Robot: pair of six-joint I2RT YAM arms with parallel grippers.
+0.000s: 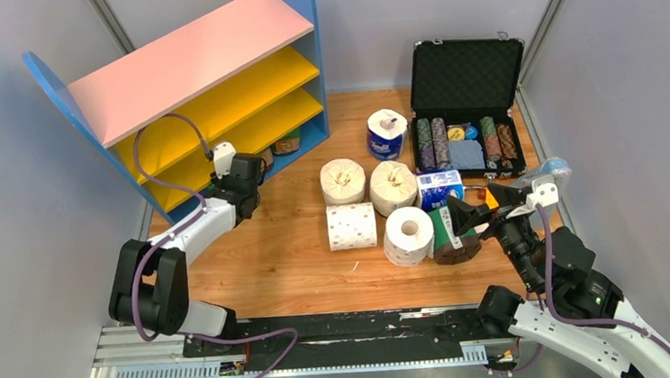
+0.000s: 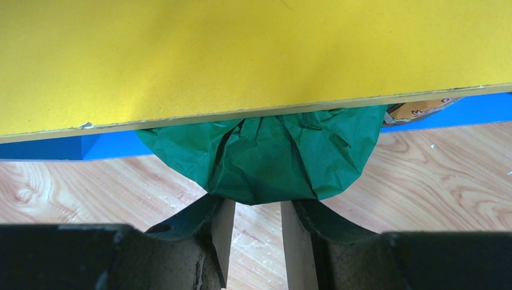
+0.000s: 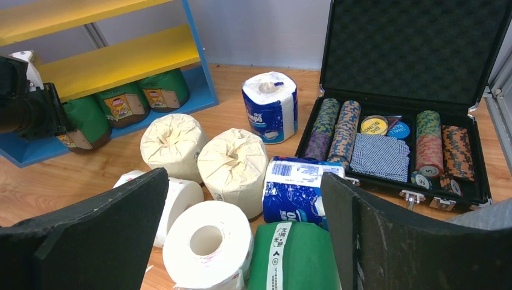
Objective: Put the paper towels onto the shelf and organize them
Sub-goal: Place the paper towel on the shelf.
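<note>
Overhead view: you are reaching the left tool (image 1: 244,173) into the lowest tier of the shelf (image 1: 194,56), low and level because the yellow board above leaves little headroom. The right tool (image 1: 465,224) is hanging over the loose green roll (image 1: 448,234) at the near edge of the cluster of paper towels (image 1: 378,204) on the worktop (image 1: 273,257), probably because that one is closest to its base.

Left wrist view: the fingers (image 2: 223,223) are standing slightly apart with bare worktop showing between them, clamped on nothing. The shelved green roll (image 2: 265,151) is sitting just ahead of their tips, tucked under the yellow board (image 2: 241,54); whether the tips are touching its wrapper I cannot tell. It looks delivered, so backing straight out should avoid dragging it.

Right wrist view: the jaws are spread as wide as they go, straddling the loose green roll directly below, wide enough to clear its girth. Beyond the tool, cream, white and blue-printed rolls are waiting; far off to its left, more green rolls (image 3: 163,89) are lining the bottom tier. The black case (image 3: 416,54), ahead to the right, is not your concern.
</note>
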